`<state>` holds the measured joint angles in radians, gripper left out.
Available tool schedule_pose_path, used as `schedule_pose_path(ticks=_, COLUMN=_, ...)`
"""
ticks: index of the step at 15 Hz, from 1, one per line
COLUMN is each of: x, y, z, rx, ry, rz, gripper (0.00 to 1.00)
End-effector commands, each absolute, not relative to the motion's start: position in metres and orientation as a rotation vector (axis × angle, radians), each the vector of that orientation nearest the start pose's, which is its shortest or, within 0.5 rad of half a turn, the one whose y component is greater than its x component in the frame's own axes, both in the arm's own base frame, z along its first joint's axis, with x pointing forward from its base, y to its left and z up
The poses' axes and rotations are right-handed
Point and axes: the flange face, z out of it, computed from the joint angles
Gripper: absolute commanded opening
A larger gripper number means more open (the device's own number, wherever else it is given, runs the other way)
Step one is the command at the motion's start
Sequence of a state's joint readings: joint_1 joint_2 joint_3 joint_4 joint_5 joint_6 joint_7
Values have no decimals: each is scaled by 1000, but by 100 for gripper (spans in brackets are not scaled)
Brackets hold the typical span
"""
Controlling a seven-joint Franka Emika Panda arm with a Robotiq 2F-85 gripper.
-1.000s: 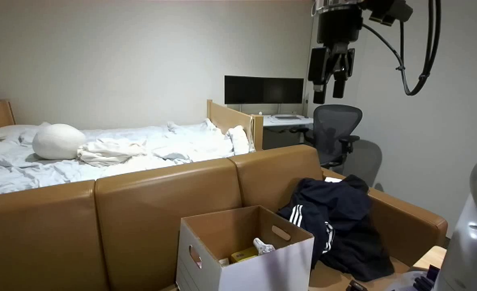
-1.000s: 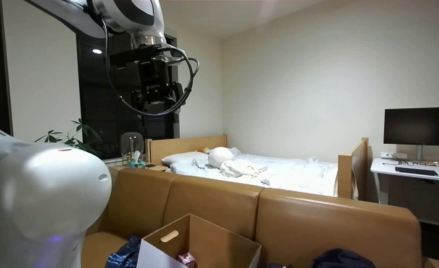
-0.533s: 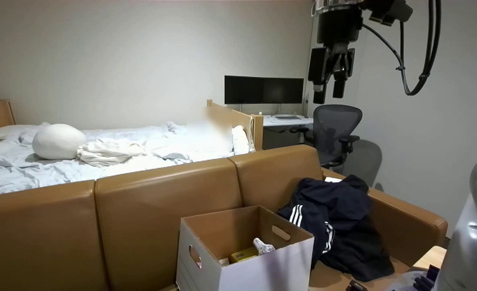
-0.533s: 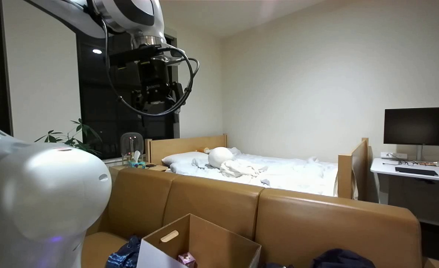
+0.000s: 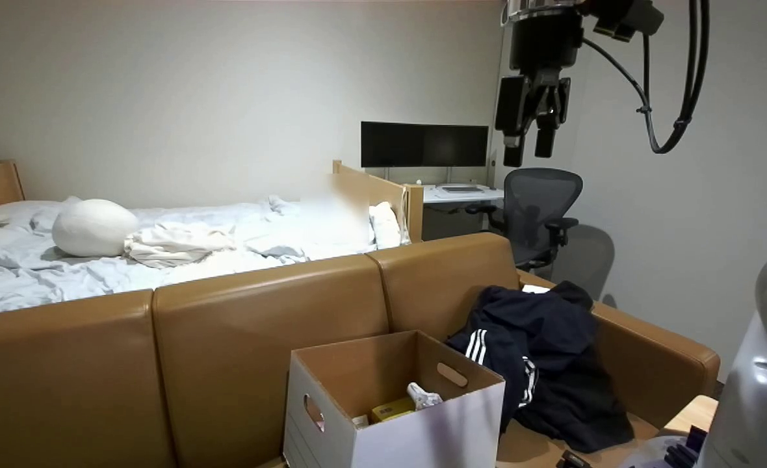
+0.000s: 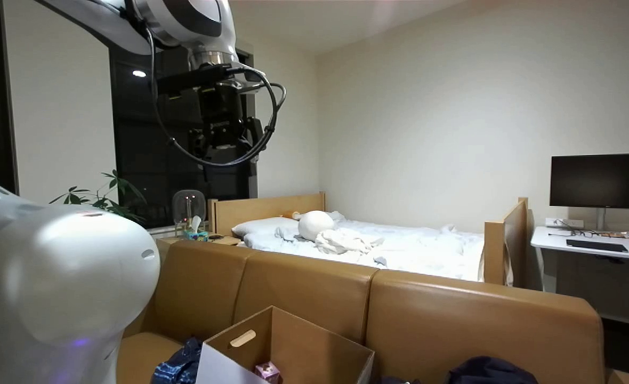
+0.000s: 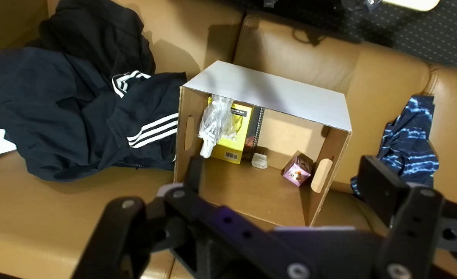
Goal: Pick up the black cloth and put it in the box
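Note:
A dark heap of cloth, a navy garment with white stripes (image 5: 546, 331) and a plainer black cloth (image 5: 578, 403), lies on the sofa beside the box. The wrist view shows the striped garment (image 7: 58, 108) and the black cloth (image 7: 100, 35) left of the box; an exterior view shows only a dark top edge (image 6: 488, 370). The open white cardboard box (image 5: 429, 429), brown inside, also shows in the wrist view (image 7: 271, 91) and in an exterior view (image 6: 314, 346). My gripper (image 5: 529, 149) is open and empty, high above the sofa; in the wrist view its fingers (image 7: 284, 166) spread across the box.
The box holds a yellow book (image 7: 230, 145), a plastic-wrapped white item (image 7: 215, 124), a small clear piece (image 7: 259, 161) and a pink carton (image 7: 297, 172). A blue patterned cloth (image 7: 410, 143) lies on the box's far side. The brown sofa backrest (image 5: 266, 312) rises behind.

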<state>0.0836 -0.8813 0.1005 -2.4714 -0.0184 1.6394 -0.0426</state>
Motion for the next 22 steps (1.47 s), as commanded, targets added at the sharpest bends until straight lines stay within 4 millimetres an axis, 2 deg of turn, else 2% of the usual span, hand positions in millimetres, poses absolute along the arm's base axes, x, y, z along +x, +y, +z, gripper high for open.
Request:
schedule_pose_path(ticks=1, x=301, y=31, z=572, rx=-3157, ry=-167, rz=-168, gripper=100)
schedule_pose_path(ticks=2, x=307, y=17, z=574, rx=-3136, ry=-101, rz=-210, gripper=100)
schedule_pose_path(ticks=4, x=320, y=-23, z=580, rx=-3082, ry=23, rz=-327, gripper=100)
schedule_pose_path(ticks=8, x=353, y=-112, z=579, rx=-2971, ry=314, rz=-581, gripper=100)
schedule_pose_path(ticks=10, x=375, y=-157, z=564, rx=-2916, ry=498, rz=-674, gripper=100)
schedule_pose_path(ticks=12, x=397, y=-186, z=538, rx=-2882, ry=667, rz=-750, gripper=100)
schedule_pose_path(ticks=14, x=415, y=-203, z=506, rx=-2859, ry=804, rz=-792, gripper=100)
schedule_pose_path(ticks=15, x=420, y=-206, z=493, rx=-2835, ry=891, rz=-791, gripper=100)
schedule_pose_path(ticks=16, x=419, y=-202, z=485, rx=-2792, ry=950, rz=-738, gripper=100)
schedule_pose_path(ticks=17, x=411, y=-203, z=497, rx=-2851, ry=829, rz=-762, gripper=100)
schedule_pose_path(ticks=19, x=421, y=-202, z=480, rx=-2833, ry=894, rz=-712, gripper=100)
schedule_pose_path(ticks=22, x=421, y=-201, z=481, rx=-2823, ry=909, rz=-716, gripper=100)
